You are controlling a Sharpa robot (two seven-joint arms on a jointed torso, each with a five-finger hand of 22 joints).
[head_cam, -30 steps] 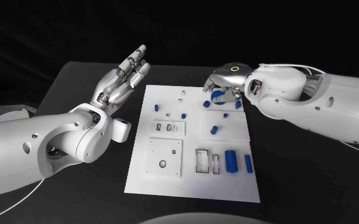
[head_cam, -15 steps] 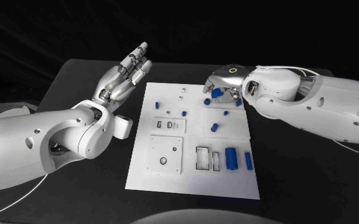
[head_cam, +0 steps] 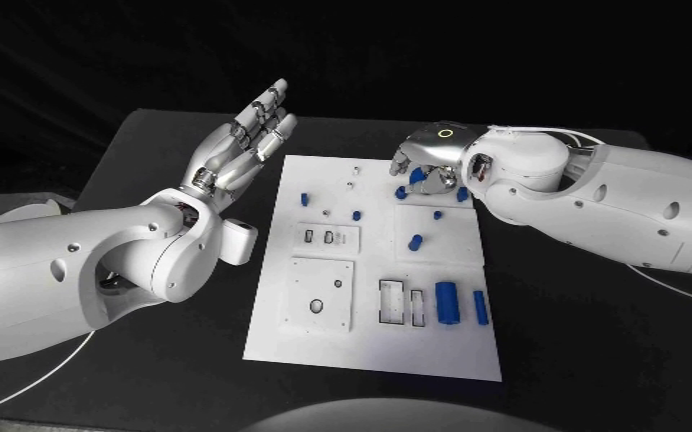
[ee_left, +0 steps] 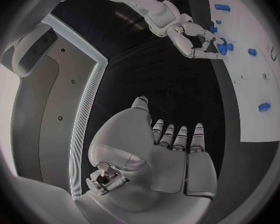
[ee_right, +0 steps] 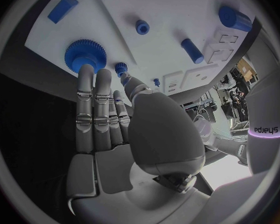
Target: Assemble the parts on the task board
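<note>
Right robot hand (head_cam: 433,157) touches the blue gear (ee_right: 84,55), fingers bent, gripping nothing; small, rigid, light — pinch its toothed rim.

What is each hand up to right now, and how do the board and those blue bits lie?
left hand: raised beside the board, fingers straight, holding nothing
right hand: fingertips on the blue gear
task board: flat on the table
large blue cylinder: lying on its side on the board

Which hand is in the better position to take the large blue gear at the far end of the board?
The right hand: its fingertips are already at the blue gear. The left hand is raised beside the task board, open.
</note>
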